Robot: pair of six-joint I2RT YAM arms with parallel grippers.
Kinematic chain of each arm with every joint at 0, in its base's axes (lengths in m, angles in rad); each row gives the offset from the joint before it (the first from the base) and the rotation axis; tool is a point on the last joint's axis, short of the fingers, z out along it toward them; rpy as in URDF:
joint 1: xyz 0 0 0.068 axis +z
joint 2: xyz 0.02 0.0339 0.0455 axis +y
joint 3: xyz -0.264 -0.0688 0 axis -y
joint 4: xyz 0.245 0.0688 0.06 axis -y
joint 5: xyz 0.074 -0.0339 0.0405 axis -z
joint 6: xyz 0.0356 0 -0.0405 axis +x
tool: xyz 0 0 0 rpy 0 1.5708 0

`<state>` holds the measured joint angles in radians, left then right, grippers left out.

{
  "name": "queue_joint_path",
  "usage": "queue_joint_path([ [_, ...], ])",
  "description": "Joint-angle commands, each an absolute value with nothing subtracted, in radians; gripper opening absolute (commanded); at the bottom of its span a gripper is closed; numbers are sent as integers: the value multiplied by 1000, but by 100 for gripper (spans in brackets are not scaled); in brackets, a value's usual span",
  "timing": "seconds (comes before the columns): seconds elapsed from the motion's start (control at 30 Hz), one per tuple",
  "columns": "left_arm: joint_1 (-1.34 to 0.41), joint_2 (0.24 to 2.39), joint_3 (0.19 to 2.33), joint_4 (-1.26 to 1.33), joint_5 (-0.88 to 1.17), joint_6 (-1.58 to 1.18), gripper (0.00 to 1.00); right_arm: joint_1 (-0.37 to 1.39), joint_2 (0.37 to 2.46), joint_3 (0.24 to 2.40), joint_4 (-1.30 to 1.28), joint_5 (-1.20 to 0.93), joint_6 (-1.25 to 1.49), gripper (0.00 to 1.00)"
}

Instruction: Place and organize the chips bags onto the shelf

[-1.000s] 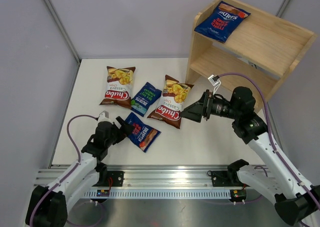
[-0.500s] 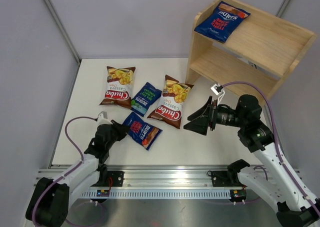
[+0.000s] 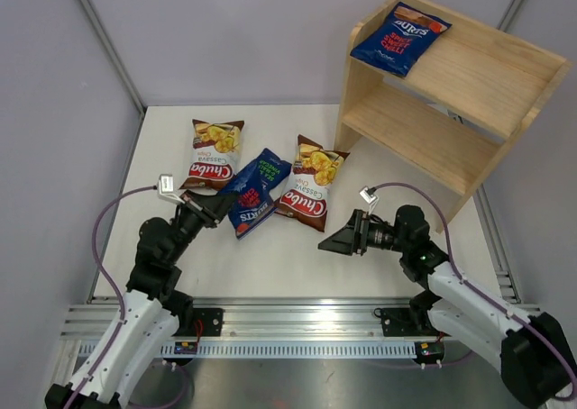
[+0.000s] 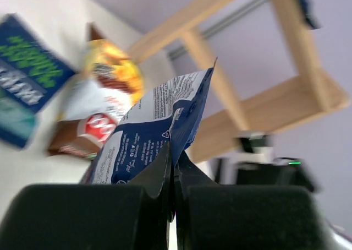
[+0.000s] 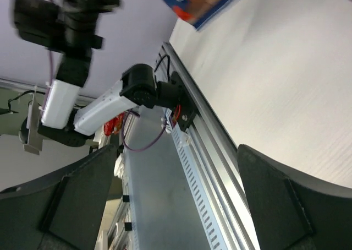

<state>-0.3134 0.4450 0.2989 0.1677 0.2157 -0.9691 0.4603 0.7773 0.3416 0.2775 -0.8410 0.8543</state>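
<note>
Where the white worktop (image 3: 297, 265) ends at the back right, the big wooden shelf (image 3: 491, 67) stands. A blue Burts bag (image 3: 399, 37) lies on its top board. The lower board has no bag on the part that shows.

The left Chuba bag (image 3: 214, 153) and the right Chuba bag (image 3: 311, 182) lie flat on the worktop. The green Burts bag (image 3: 270, 163) lies between them.

The left arm (image 3: 149, 274) has its jaws shut tight on one edge of the held Burts bag (image 3: 250, 204). From above, this bag hides the near end of the green one.

The right arm (image 3: 451, 283) reaches low over the front of the worktop. Its jaws are wide apart and hold nothing. They point to the left.
</note>
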Motion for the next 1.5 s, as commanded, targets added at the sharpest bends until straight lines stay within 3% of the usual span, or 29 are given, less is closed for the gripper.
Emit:
queue_joint_path([
  [0.0,-311,501,414,212,360,-1104,0,572,870,293,760,-714,1029,100],
  [0.1,-313,537,462,273,376,-1239,0,698,946,302,880,-557,970,99],
  [0.43,-455,496,558,376,187,-1525,0,811,1161,342,1218,-255,993,99],
  [0.8,-618,491,532,446,66,-1654,0,867,1292,416,1558,-307,1008,95],
  [1.1,-689,506,492,492,31,-1701,0,908,1307,474,1559,-293,937,92],
  [1.17,-701,497,479,480,20,-1710,0,908,1293,479,1560,-304,937,86],
  [1.33,-729,495,456,472,20,-1724,0,908,1255,479,1559,-325,936,62],
  [1.47,-729,489,468,433,43,-1698,0,908,1200,442,1527,-325,907,52],
])
